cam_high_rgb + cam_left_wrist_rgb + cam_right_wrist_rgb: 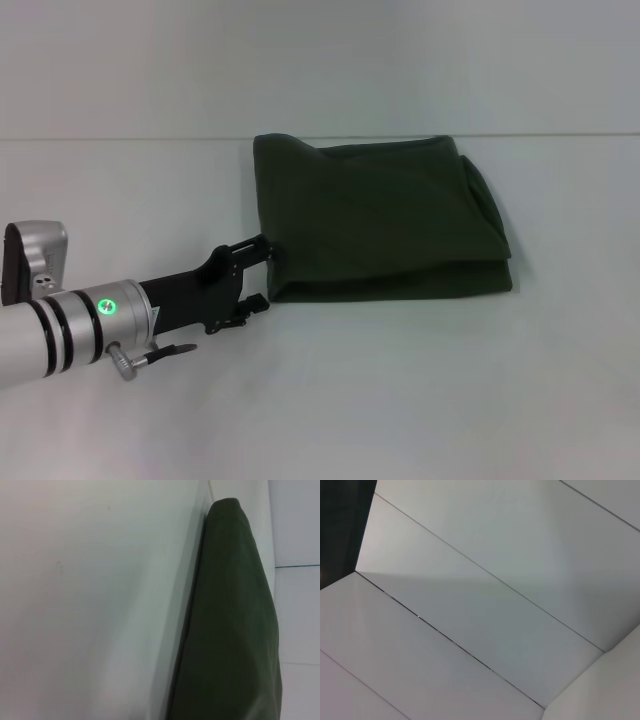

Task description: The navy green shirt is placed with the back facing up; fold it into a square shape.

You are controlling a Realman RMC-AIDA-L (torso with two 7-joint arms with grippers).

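The navy green shirt [380,215] lies on the white table, folded into a rough rectangle several layers thick, plain side up. My left gripper [262,270] sits just off the shirt's near left corner, fingers spread apart and holding nothing. In the left wrist view the shirt [230,625] shows as a dark green folded mass beside bare table. My right gripper is out of sight in every view; the right wrist view shows pale panels and a dark area at the upper left.
The white table [420,400] spreads around the shirt on all sides, with a pale wall behind it. The left arm's silver forearm [60,325] comes in from the lower left.
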